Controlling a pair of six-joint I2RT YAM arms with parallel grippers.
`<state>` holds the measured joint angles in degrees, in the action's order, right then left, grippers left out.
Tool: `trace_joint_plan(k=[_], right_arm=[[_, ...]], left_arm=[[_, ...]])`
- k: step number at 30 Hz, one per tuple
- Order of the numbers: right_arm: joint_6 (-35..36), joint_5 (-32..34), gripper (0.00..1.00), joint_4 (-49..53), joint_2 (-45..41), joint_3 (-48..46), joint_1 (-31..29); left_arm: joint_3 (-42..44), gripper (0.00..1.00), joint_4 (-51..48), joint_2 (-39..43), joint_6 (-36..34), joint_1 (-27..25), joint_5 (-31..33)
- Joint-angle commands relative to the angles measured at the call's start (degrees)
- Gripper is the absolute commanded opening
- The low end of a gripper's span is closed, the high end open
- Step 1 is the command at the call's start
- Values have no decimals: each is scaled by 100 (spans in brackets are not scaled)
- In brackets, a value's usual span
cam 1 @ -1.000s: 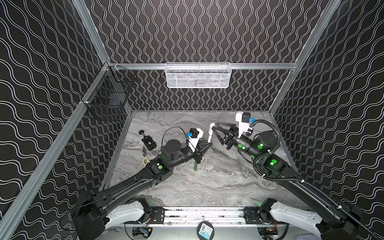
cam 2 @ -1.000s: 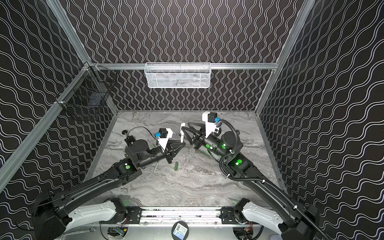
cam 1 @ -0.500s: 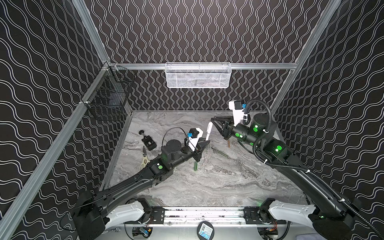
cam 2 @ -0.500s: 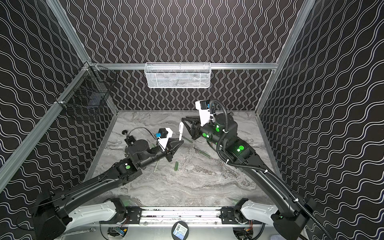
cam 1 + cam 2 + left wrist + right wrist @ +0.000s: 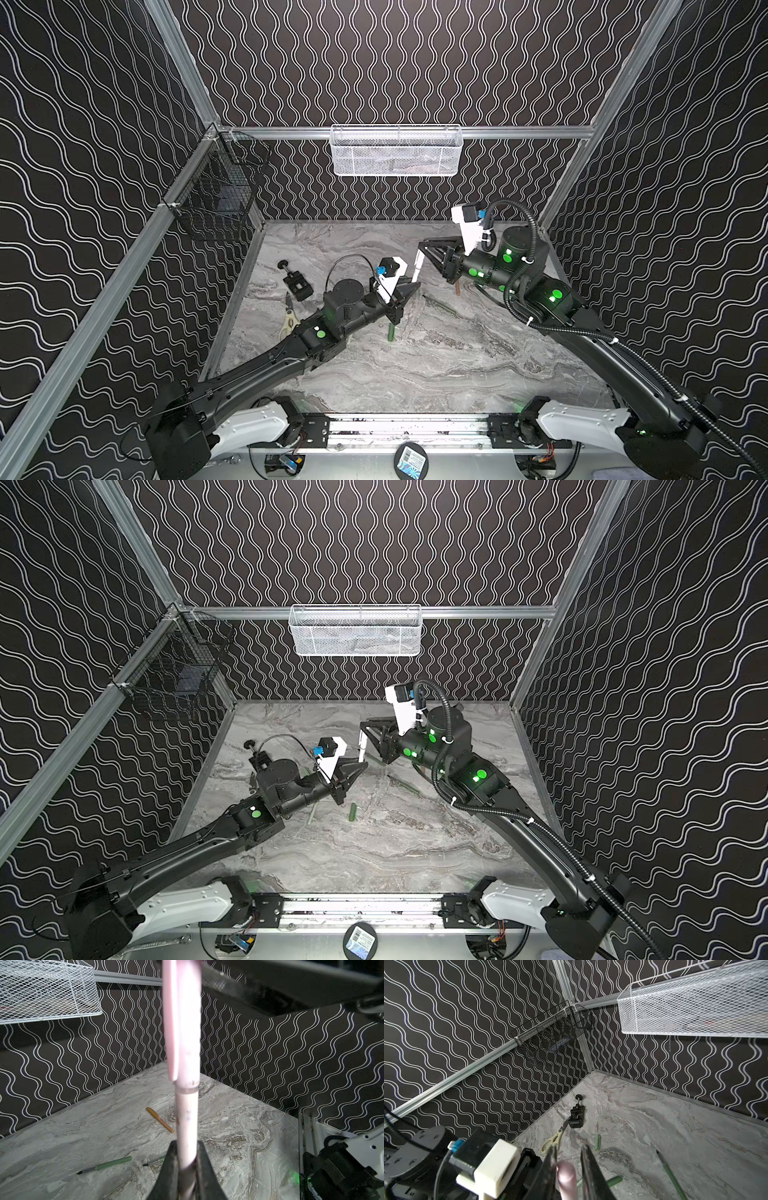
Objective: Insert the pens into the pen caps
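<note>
We see the left gripper [image 5: 186, 1145] clamped on the slim pale pink pen [image 5: 187, 1118] above the grey marbled tabletop [image 5: 415, 365], its stubby pink cap [image 5: 182, 1022] flanked by the right gripper [image 5: 569, 1147], whose fingers' grip we cannot tell.

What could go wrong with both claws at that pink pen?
The left gripper holds the pink pen by one end only, so a skewed push on the pink cap from the right gripper might tilt it or make it slip. Green pens lie loose on the table; a lowering arm could knock them.
</note>
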<state>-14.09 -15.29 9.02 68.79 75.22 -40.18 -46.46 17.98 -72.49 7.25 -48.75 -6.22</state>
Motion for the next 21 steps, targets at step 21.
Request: trace_joint_plan(k=[21], right_arm=[[23, -537, 0, -276, -63, -874, -26]], left_arm=[[-573, 0, 770, 243, 200, 19, 512]])
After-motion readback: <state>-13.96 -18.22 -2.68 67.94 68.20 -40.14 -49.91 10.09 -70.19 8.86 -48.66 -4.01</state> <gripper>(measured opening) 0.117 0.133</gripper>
